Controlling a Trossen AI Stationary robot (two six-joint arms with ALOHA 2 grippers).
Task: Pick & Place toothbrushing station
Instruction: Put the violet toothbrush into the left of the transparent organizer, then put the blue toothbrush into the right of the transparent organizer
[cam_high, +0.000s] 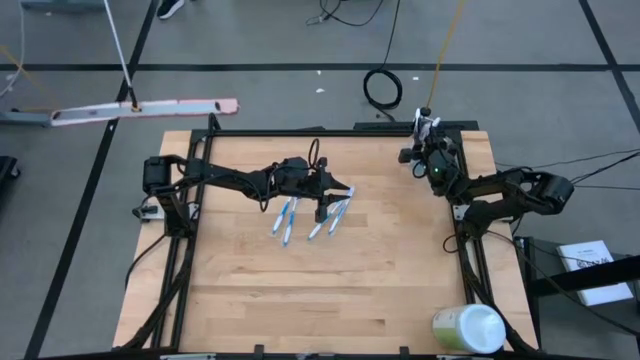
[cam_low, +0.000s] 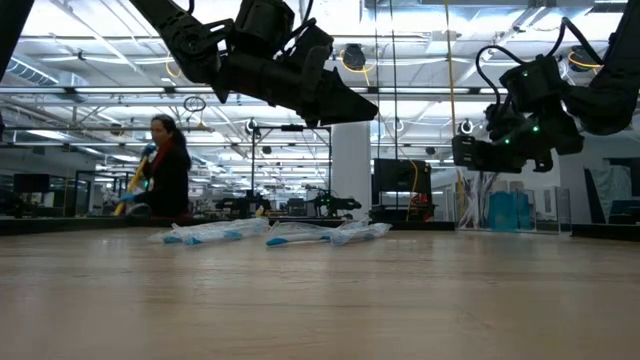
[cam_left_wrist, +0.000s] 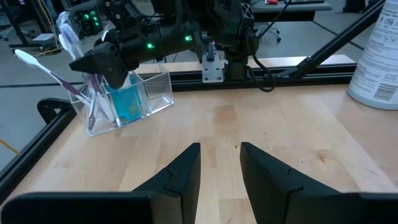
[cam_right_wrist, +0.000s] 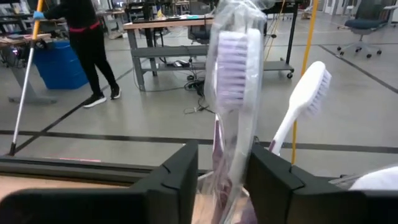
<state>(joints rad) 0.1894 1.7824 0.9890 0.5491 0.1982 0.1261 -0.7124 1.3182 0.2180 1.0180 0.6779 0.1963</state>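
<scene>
Hovering with fingers apart, the left end effector (cam_high: 322, 213) sits high above 4 loose toothbrushes (cam_high: 287, 219) — lengthwise toward the surface's (cam_high: 300, 290) front; right end effector (cam_right_wrist: 221, 180) parted around a wrapped purple toothbrush (cam_right_wrist: 233, 81) — upright.

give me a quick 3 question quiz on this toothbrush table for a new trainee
1. True or false: the clear cup already holds toothbrushes.
2. The wrapped toothbrushes lying on the table are nearest which gripper? A) left gripper B) right gripper
3. What stands between the right gripper's fingers in its wrist view?

Key
1. True: a white brush and purple ones stand in it.
2. A: the left gripper hovers well above them, fingers apart and holding nothing.
3. A purple toothbrush in clear wrapping, upright over the cup; whether it is gripped is unclear.
</scene>
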